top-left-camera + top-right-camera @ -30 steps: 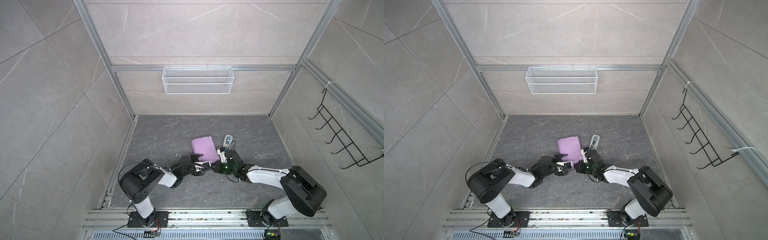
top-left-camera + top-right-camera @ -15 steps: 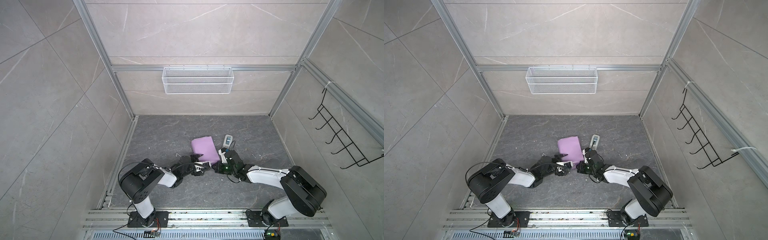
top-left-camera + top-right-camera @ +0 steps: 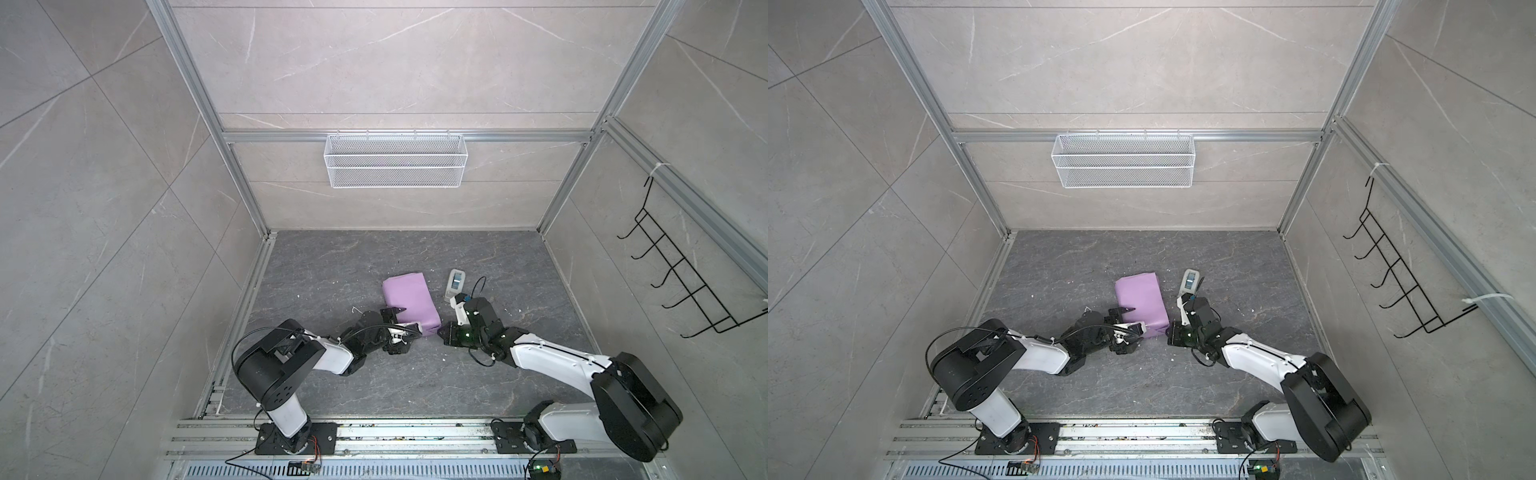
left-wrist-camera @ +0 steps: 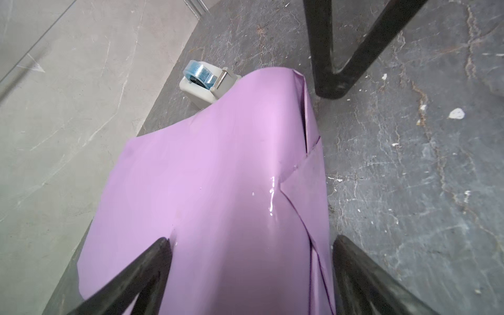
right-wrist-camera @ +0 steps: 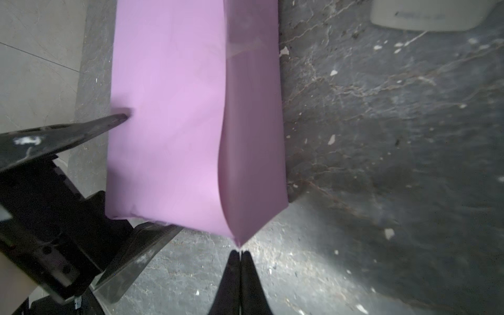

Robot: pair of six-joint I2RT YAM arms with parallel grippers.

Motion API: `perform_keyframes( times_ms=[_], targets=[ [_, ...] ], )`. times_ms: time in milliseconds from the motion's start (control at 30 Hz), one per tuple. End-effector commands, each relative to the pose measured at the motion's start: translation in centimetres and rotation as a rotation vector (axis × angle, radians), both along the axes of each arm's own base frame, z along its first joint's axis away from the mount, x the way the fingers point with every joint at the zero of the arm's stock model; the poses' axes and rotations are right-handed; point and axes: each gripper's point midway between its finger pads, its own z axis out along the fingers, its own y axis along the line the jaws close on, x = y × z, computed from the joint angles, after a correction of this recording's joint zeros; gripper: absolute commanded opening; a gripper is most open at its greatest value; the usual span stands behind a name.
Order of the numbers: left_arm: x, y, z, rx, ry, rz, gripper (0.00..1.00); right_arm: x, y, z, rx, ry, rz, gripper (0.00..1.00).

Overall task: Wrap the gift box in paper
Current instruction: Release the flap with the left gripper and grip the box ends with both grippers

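Just off paper (image 5: 169, 109) corner at lower centre with right gripper (image 5: 240, 253) tips together, holding no paper; straddling same wrap at frame bottom with left gripper (image 4: 251, 238) spread wide, probably steadying.

paper (image 3: 409, 300): lilac, folded into an oblong parcel lying mid-bench
bench (image 3: 332, 266): dark grey, marbled
left gripper (image 3: 404, 322): jaws spread about the parcel's near left corner
right gripper (image 3: 441, 332): tip at the parcel's near right corner
grey-white device (image 3: 454, 285): beside the parcel, apart from it
wire basket (image 3: 395, 160): white, hung on the back wall
hook rack (image 3: 685, 270): black, on the right wall
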Motion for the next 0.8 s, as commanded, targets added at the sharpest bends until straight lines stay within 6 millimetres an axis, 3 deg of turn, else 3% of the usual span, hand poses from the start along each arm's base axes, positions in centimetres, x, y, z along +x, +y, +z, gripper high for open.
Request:
perform_keyframes(
  times_ms=[0, 133, 233, 333, 367, 467, 533, 667, 767],
  targets=[
    [-0.2, -0.8, 2.4, -0.067, 0.021, -0.009, 0.97, -1.1, -0.9, 1.1, -0.034, -0.013, 0.052, 0.10],
    [-0.5, -0.7, 4.8, -0.143, 0.025, 0.008, 0.99, -0.8, -0.6, 4.1, -0.018, -0.078, 0.080, 0.18],
    [-0.5, -0.1, 7.8, -0.266, 0.067, 0.074, 0.99, 0.2, -0.5, 5.7, -0.002, -0.104, 0.051, 0.32],
    [0.0, 1.7, 10.1, -0.406, 0.213, 0.243, 1.00, 1.7, -0.3, 6.4, 0.051, -0.087, -0.012, 0.44],
    [0.6, 2.7, 10.3, -0.449, 0.291, 0.341, 1.00, 2.3, -0.2, 6.4, 0.069, -0.077, -0.036, 0.57],
    [2.2, 6.2, 9.1, -0.549, 0.549, 0.708, 0.99, 4.6, 0.5, 5.7, 0.086, -0.027, -0.086, 0.69],
    [2.2, 7.3, 7.7, -0.584, 0.721, 0.863, 0.98, 5.8, 1.3, 4.7, 0.086, 0.012, -0.094, 0.73],
    [2.5, 6.6, 5.9, -0.676, 0.979, 0.973, 0.93, 7.9, 2.6, 3.3, 0.094, 0.047, -0.103, 0.78],
    [3.3, 4.6, 4.8, -0.656, 1.105, 0.972, 0.87, 8.4, 3.7, 2.7, 0.116, 0.069, -0.077, 0.78]
  ],
)
